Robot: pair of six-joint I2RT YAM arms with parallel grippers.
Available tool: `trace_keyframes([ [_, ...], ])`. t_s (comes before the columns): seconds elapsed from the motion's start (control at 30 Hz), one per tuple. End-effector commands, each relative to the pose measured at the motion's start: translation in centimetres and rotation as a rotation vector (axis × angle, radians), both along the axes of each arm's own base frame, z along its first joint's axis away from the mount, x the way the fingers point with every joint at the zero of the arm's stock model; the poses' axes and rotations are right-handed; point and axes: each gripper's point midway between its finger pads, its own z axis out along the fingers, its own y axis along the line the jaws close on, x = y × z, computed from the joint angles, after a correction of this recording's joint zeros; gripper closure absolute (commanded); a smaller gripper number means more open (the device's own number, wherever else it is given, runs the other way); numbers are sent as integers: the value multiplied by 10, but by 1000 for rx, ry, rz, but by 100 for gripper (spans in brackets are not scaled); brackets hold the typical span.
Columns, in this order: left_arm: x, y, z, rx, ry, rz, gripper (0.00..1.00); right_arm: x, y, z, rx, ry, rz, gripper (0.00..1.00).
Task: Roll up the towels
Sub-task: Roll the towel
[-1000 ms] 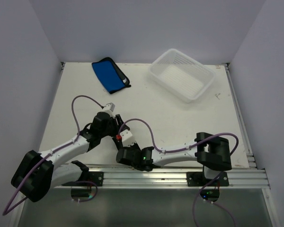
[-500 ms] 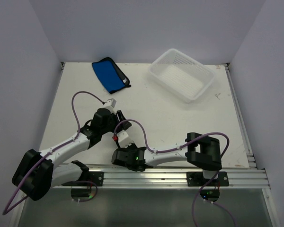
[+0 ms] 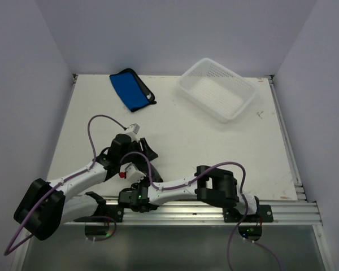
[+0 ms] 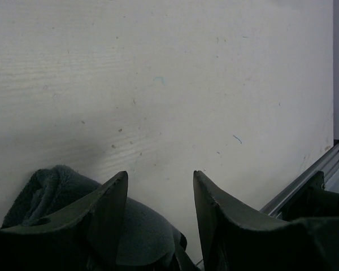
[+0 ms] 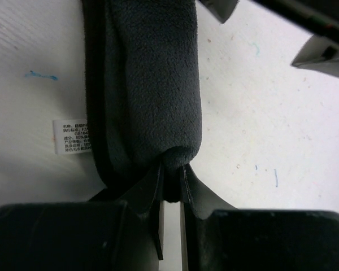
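My right jaws pinch the end of the rolled dark towel (image 5: 152,84) at 7 o'clock, I think so it does not unroll. My left jaws stand open beside it. The blue towel (image 3: 131,90) waits at 11 o'clock on the counter (image 3: 214,147).

White perforated basket (image 3: 217,90) sits far right on table (image 3: 214,147), alu rail (image 3: 203,210) along near edge.

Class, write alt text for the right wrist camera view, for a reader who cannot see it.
The right gripper, jaws nearly closed, pinches the near end of a dark rolled towel that runs away from the camera across a white table. A white care label shows beside the roll.
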Motion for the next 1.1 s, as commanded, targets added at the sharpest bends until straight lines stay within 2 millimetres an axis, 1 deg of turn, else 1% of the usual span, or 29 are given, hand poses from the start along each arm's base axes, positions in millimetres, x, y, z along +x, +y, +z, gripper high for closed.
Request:
trace_keyframes([
  [0.0,0,-6,14,-59,-39,-14,46,-1,-18,-1,-182,-61,10,100],
  [0.07,-2,-4,11,-54,-35,-12,46,-2,-20,2,-229,-89,23,100],
  [0.1,-3,-4,11,-56,-35,-11,46,-3,-18,5,-233,-100,27,100],
  [0.13,-3,-3,12,-59,-37,-10,46,-5,-21,8,-267,-110,34,100],
  [0.17,-6,-2,8,-56,-28,-10,46,-4,-21,10,-276,-128,33,100],
  [0.23,-8,-2,8,-63,-27,-8,46,-6,-23,12,-314,-146,45,100],
  [0.33,-13,2,1,-59,-14,-6,46,-9,-22,8,-370,-154,65,100],
  [0.37,-15,0,1,-65,-16,-14,46,-10,-22,5,-388,-156,69,100],
  [0.4,-16,1,-1,-66,-13,-14,46,-11,-18,7,-386,-160,72,100],
  [0.43,-18,1,-4,-65,-6,-14,46,-13,-21,2,-428,-164,76,100],
  [0.5,-19,2,-3,-71,-9,-16,46,-13,-16,5,-437,-182,79,100],
  [0.53,-20,3,-4,-70,-6,-13,46,-16,-18,4,-461,-193,87,100],
  [0.7,-24,4,-3,-82,-4,-13,46,-22,-13,2,-482,-208,110,100],
  [1.07,-37,3,-20,-102,33,-22,46,-27,-11,4,-461,-217,139,100],
])
